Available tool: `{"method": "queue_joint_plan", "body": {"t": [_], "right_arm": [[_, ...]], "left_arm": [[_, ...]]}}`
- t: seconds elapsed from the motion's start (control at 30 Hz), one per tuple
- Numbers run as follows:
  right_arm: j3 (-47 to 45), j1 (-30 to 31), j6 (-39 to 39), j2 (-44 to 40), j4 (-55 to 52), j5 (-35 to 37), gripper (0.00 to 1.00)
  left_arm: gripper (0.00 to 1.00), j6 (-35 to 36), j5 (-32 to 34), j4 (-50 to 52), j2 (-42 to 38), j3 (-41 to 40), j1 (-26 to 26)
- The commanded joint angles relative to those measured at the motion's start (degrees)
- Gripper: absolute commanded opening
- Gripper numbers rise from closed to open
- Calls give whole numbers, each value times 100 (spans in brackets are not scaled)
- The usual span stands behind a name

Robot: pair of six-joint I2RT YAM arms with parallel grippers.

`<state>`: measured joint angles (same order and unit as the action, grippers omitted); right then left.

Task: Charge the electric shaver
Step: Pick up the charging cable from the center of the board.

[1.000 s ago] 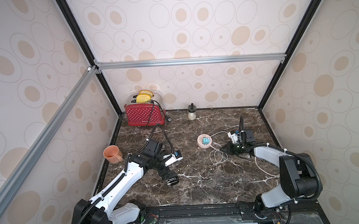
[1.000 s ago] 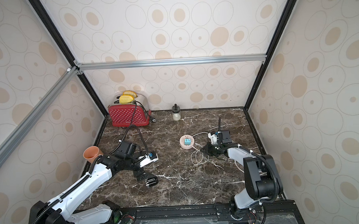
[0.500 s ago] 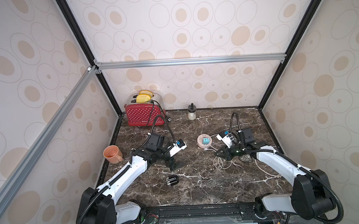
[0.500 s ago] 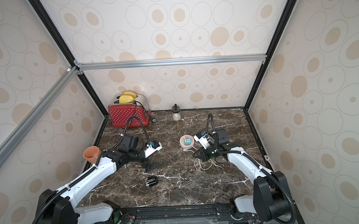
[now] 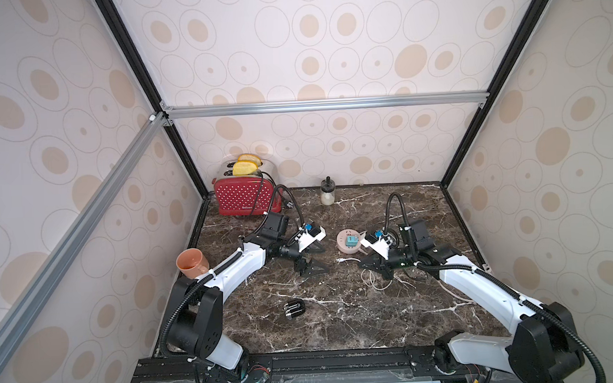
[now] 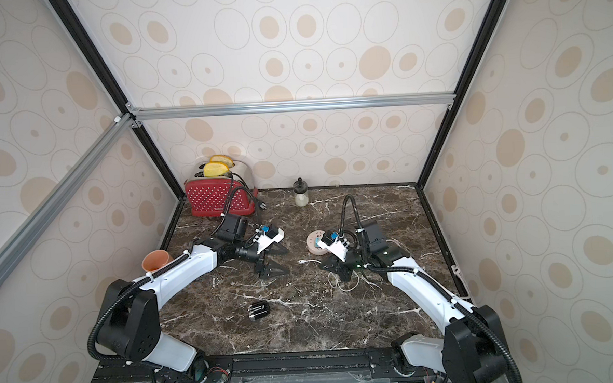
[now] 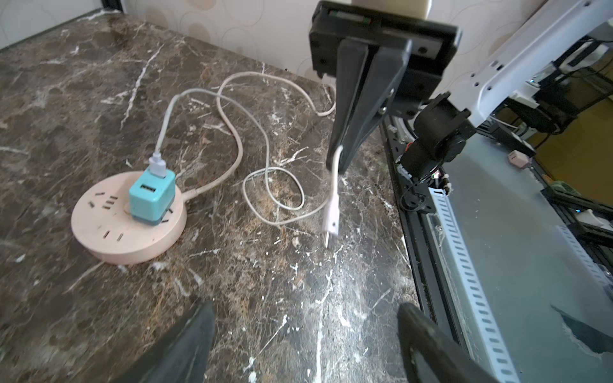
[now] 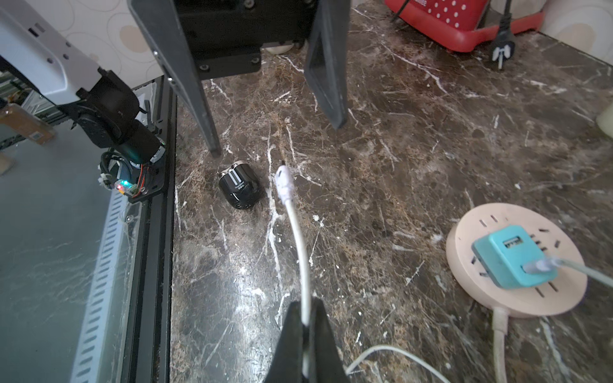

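Note:
The electric shaver (image 5: 294,308) (image 6: 258,311) (image 8: 239,187), stubby and black with silvery stripes, lies on its side on the marble near the front left, touched by nothing. My left gripper (image 5: 318,259) (image 6: 283,261) (image 7: 304,306) (image 8: 275,136) hovers behind it, open and empty. My right gripper (image 5: 362,265) (image 6: 320,266) (image 7: 338,162) (image 8: 306,308) is shut on the white charging cable (image 8: 300,252). The cable's plug (image 7: 331,215) (image 8: 283,182) sticks out towards my left gripper. The cable's far end sits in the teal adapter (image 5: 352,241) (image 7: 151,195) on the pink socket disc (image 5: 341,246) (image 7: 109,228).
A red toaster (image 5: 243,198) with bread stands at the back left, its loose black plug (image 8: 502,49) beside it. An orange cup (image 5: 191,263) sits at the left edge and a small bottle (image 5: 327,193) at the back wall. Slack cable loops (image 5: 376,281) lie under my right gripper.
My left gripper has drawn back from the shaver towards the middle of the table, leaving it lying there. My right gripper has carried the cable leftwards.

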<state>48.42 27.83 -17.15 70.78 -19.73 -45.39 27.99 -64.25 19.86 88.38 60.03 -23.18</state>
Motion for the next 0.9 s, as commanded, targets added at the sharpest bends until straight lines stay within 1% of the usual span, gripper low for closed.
{"method": "queue_joint_plan", "body": {"t": [0.0,0.03,0.07,0.13,0.27,0.4,0.53,0.67,0.8,0.87], "right_arm": [[136,162,-394,33,38,-85,0],[149,188,-366,36,87,-86,0],[150,202,-339,16,167,-92,0],[150,248,-300,-15,321,-102,0],[224,324,-333,10,420,-4,0],[222,367,-369,47,532,14,0],[255,441,-464,102,471,94,0],[242,477,-469,119,492,182,0],[255,484,-473,140,525,185,0],[247,483,-491,154,508,190,0]], "left_arm": [[82,216,-529,149,82,289,17],[81,216,-533,180,107,305,12],[80,233,-702,247,126,331,15],[80,359,-760,418,166,369,-1],[79,374,-923,479,230,399,-41],[77,532,-957,762,350,550,-116],[73,523,-1060,774,450,645,-156],[63,573,-1133,858,528,733,-161],[53,859,-1149,1251,657,856,-165],[42,974,-1175,1429,712,928,-162]]}}
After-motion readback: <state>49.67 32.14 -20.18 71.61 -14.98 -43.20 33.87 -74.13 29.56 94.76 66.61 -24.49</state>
